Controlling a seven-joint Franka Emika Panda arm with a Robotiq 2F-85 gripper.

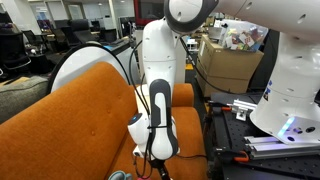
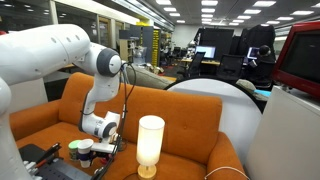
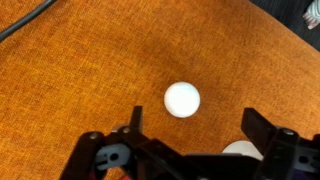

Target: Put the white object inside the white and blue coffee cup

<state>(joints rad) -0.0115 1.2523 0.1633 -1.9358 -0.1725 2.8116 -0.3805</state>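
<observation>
Progress check: I'd say basically nothing is banked yet. The white ball [image 3: 182, 99] sits loose on the orange upholstered bench [image 3: 80, 60], out in the open with nothing touching it. So the task's thing is on the fabric, not in any cup.

The pincer [image 3: 192, 118] hangs right over the ball with its jaws spread wide. There's a finger off to each side of the ball and bare fabric showing between them and it. It's released and carrying nothing. In both exterior views the arm [image 1: 158, 100] is folded down low towards the ball's spot, which looks like a lined-up approach and not a grab.

Near the ball, a pale rounded bit pokes out from behind the pincer's body in the wrist view. I take it to be the white and blue coffee cup [image 3: 240, 150]. Honestly so little shows that I can't confirm it, and I see no blue there. In an exterior view there's a little cluster of stuff by the pincer too: a white cup with a dark blue band and a green-lidded jar.

What's left, as I read it, is pretty much everything:
- drop the last bit onto the ball
- clench on it
- lift it off the fabric
- shift across to the cup
- let go inside

Call it the pre-grasp stage.
</observation>
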